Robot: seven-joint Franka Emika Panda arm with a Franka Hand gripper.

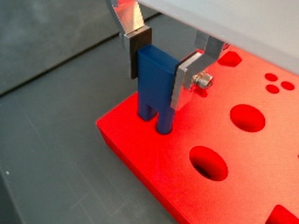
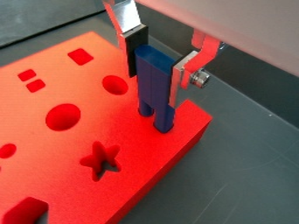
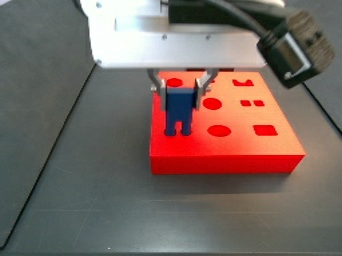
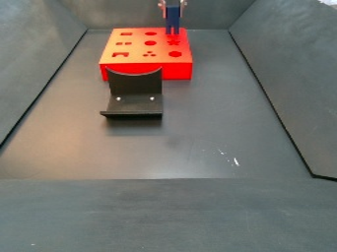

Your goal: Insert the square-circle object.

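The square-circle object (image 1: 155,87) is a blue piece with two parallel prongs. It hangs upright, prongs down, between the silver fingers of my gripper (image 1: 162,70), which is shut on its upper part. The prong tips meet the top of the red block (image 1: 140,140) near one corner; I cannot tell whether they sit in holes. Another wrist view shows the same grip (image 2: 158,70) on the blue piece (image 2: 156,87) above the block (image 2: 170,157). In a side view the piece (image 3: 178,110) stands at the block's (image 3: 227,155) left part.
The red block has several shaped holes: round (image 2: 62,115), star (image 2: 103,157), square (image 2: 79,56). The dark fixture (image 4: 133,98) stands on the floor just in front of the block (image 4: 145,67). Dark walls ring the floor.
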